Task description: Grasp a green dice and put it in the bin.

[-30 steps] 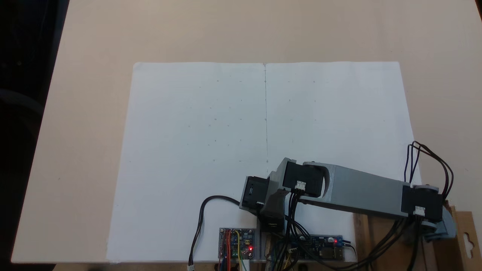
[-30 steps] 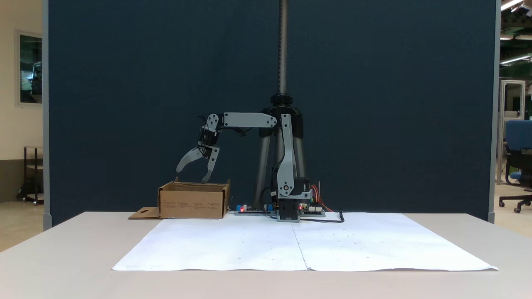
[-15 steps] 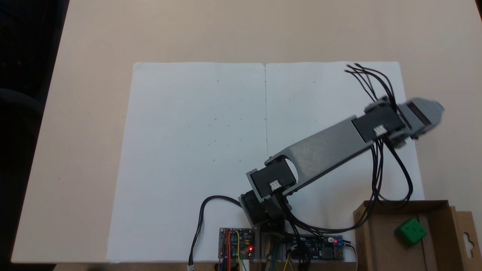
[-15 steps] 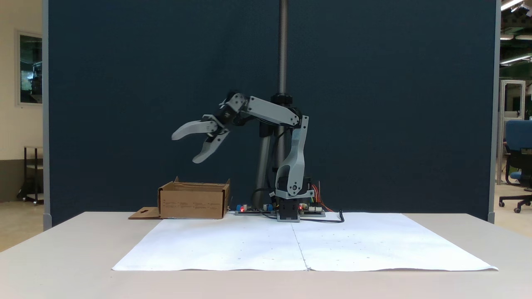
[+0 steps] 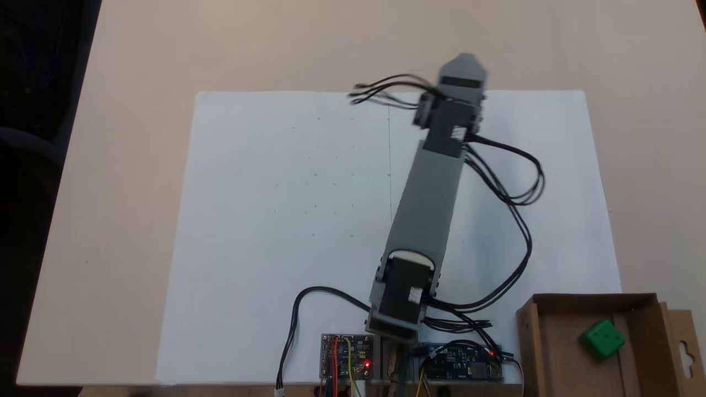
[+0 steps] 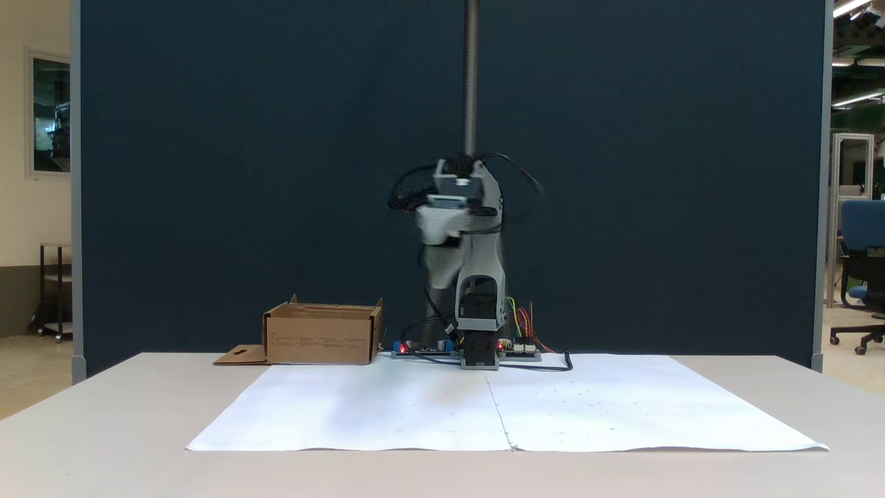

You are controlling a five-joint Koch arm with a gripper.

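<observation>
- We see the green dice (image 5: 602, 341) lying on the floor of the bin (image 5: 554, 353), a brown cardboard box at the lower right corner of the top-down fixed view; nothing touches the dice.
- In the front fixed view the bin (image 6: 322, 337) sits on the bench (image 6: 104, 415) to the left of the arm's base, just off the corner of the white paper sheet (image 6: 387, 408), with its flap (image 6: 238, 356) flat on the bench on its left side. The dice is hidden by the box walls there.
- A keyhole-shaped cutout shows in the flap (image 5: 684, 347) at the right edge of the top-down fixed view.
- The arm stretches from its base near the bottom edge up across the paper sheet (image 5: 276, 220), and the hand (image 5: 464, 62) reaches just past the sheet's far edge, well apart from the bin.
- In the front fixed view the hand (image 6: 439, 259) points toward the camera, high above the bench, and it is blurred.
- We cannot tell whether the hand is open or closed: its jaws line up one behind the other in both fixed views.
- Two circuit boards with red lights, one of them here (image 5: 347, 355), lie beside the arm's base, with black cables looping off the arm.
</observation>
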